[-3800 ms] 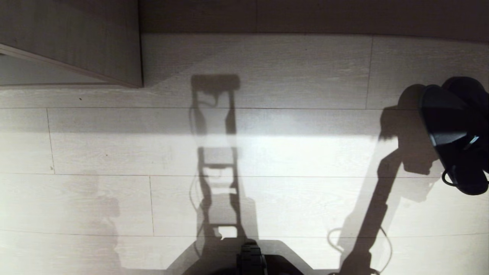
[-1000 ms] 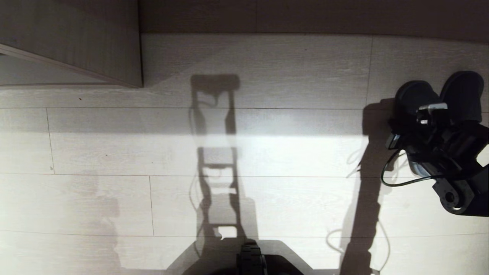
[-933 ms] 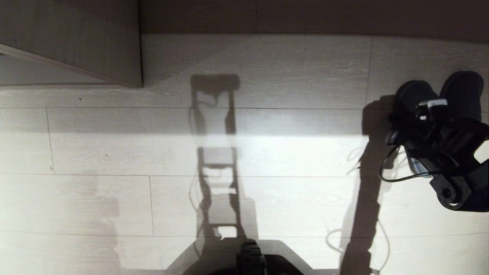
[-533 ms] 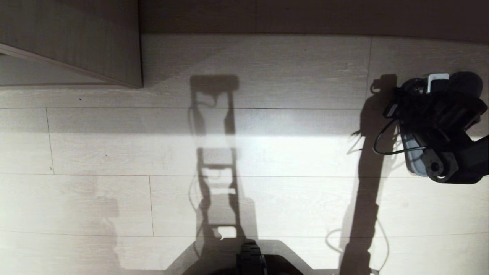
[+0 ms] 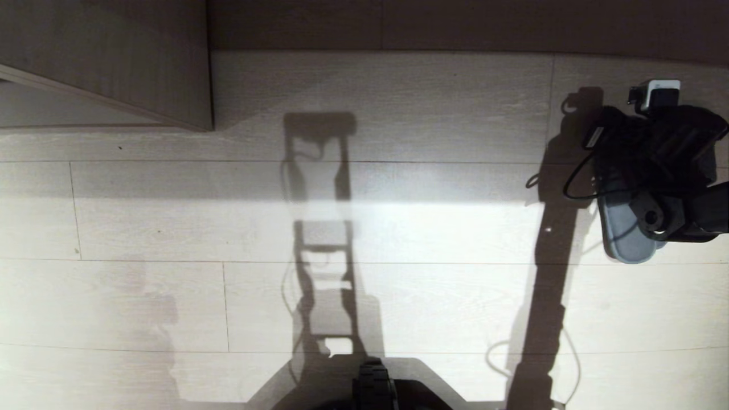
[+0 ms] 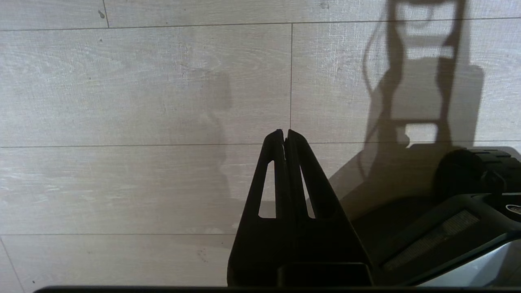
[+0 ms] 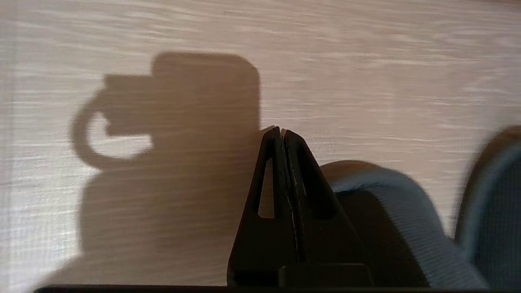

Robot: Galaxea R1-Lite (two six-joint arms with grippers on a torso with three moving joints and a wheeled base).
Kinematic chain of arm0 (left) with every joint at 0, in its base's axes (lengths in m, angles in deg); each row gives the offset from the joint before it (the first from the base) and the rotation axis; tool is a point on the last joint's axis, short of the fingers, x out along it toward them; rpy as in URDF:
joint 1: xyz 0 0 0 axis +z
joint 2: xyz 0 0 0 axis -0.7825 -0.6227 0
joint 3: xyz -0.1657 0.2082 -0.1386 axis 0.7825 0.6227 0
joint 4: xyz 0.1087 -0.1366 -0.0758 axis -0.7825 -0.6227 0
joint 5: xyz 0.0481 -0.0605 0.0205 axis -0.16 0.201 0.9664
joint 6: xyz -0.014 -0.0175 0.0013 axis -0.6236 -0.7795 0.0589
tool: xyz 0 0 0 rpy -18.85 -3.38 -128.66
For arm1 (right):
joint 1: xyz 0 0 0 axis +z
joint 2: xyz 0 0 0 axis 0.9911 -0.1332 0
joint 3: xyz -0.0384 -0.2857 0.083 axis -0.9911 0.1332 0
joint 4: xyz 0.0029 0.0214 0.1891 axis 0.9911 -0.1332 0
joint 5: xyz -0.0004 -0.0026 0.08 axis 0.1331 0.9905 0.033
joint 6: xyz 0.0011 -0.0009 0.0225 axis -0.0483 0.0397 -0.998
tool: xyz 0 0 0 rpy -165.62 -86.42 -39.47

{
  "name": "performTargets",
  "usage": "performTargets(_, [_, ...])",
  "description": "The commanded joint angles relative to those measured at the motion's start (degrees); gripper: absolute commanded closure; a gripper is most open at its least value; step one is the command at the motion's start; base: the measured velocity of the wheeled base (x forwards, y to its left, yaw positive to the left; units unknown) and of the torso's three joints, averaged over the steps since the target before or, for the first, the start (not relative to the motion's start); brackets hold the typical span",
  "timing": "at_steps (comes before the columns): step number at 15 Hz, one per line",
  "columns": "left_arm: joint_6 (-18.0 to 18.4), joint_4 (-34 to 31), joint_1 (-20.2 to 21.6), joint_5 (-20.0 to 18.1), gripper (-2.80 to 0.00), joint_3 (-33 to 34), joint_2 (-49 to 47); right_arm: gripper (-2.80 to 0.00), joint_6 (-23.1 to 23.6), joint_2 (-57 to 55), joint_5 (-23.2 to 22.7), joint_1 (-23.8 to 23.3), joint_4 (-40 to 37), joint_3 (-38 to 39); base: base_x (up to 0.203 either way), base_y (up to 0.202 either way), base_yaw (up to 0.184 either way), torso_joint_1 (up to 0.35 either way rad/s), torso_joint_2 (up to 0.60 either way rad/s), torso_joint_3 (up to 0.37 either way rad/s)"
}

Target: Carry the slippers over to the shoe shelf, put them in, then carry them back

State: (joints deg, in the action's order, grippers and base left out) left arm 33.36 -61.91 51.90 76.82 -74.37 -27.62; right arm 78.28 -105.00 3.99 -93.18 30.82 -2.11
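We see pale plank floor [image 5: 433, 296] filling the head view, a wood-grain cabinet [image 5: 114, 57] cut off at upper left. At the right edge the right arm [image 5: 660, 165] hides most of the slippers [image 5: 626, 239]; only one grey-blue heel end shows below it. Its wrist view shows the right claw [image 7: 282, 131] pressed closed, empty, slippers just beside. The left claw [image 6: 283, 132], likewise closed, appears only in its own wrist view. No writing is legible.
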Motion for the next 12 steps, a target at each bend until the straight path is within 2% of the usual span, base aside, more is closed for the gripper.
performTargets(1, [0.1,0.0,0.0,0.0,0.0,0.0,0.0,0.0,1.5,2.1,1.3,-1.0,-1.7,-0.4,0.0,0.0,0.0,0.0,0.0,0.0])
performTargets(5, [0.1,0.0,0.0,0.0,0.0,0.0,0.0,0.0,4.0,3.6,1.7,-1.1,-2.7,-0.5,0.0,0.0,0.0,0.0,0.0,0.0])
performTargets(12, [0.0,0.0,0.0,0.0,0.0,0.0,0.0,0.0,4.9,6.6,1.1,-1.6,-4.7,-1.0,0.0,0.0,0.0,0.0,0.0,0.0])
